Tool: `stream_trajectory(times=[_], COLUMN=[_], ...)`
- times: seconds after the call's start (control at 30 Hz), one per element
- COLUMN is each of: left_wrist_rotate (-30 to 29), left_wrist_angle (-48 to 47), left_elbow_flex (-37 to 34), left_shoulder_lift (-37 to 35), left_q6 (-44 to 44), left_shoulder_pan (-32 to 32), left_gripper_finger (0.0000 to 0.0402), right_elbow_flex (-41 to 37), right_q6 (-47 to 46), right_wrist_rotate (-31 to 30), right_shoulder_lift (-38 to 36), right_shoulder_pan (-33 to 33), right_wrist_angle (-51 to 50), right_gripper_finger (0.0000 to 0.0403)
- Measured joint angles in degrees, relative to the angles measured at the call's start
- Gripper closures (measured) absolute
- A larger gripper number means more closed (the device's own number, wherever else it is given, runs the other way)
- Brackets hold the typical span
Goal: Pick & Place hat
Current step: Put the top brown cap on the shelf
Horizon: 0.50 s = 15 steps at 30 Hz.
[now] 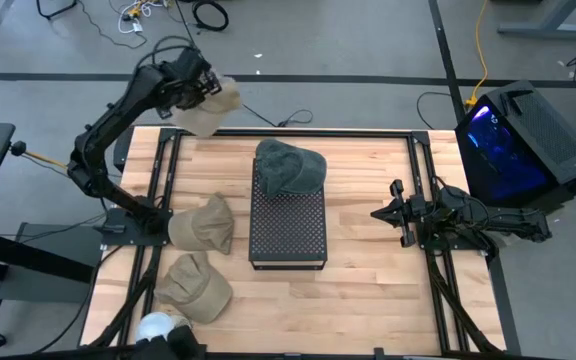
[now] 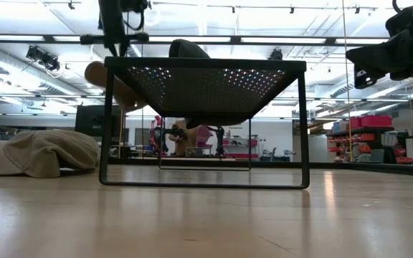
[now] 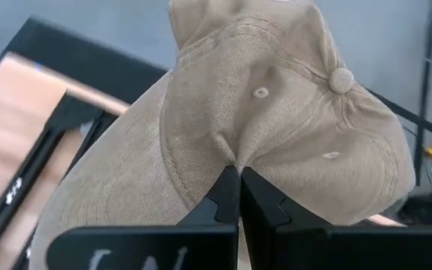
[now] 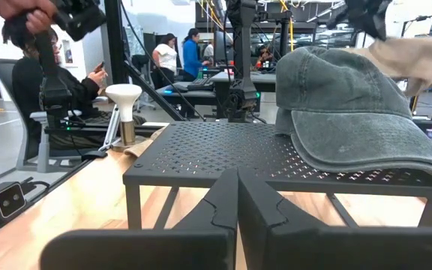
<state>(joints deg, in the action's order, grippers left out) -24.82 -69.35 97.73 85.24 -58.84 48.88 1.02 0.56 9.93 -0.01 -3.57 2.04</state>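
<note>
Carry step now. Left tool (image 1: 208, 92) pinched tight on tan hat (image 1: 211, 108), up high past tabletop's (image 1: 368, 290) far left corner. Next: bring over black rack (image 1: 288, 228) w/ grey hat (image 1: 288, 166), lower, let go. Right tool (image 1: 386, 213) shut, empty, waiting at right.

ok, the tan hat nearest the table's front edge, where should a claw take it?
Probably from straight above, pinching a fold of the soft crown. The front tan hat lies slumped on the table with loose cloth raised, much as the left claw already pinches its own tan hat.
</note>
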Motion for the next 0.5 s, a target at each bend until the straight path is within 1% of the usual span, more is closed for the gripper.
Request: stream_trajectory(times=[0.13,0.4,0.5], left_wrist_rotate=[1.4,8.5,9.9], left_wrist_angle=[0.1,0.5,1.4], left_elbow_flex=[4.1,10.1,11.9], left_shoulder_lift=[0.0,0.0,0.1], left_q6=[5.2,13.4,15.6], left_shoulder_pan=[0.0,-0.4,-1.3], left_gripper_finger=[0.0399,0.0399,0.0399], right_elbow_flex=[0.0,0.0,0.0], right_q6=[0.0,0.0,0.0], right_wrist_rotate=[0.0,0.0,0.0], right_shoulder_lift=[0.0,0.0,0.0], right_shoulder_pan=[0.0,0.0,0.0], right_wrist_angle=[0.0,0.0,0.0], right_gripper_finger=[0.0396,0.0396,0.0396])
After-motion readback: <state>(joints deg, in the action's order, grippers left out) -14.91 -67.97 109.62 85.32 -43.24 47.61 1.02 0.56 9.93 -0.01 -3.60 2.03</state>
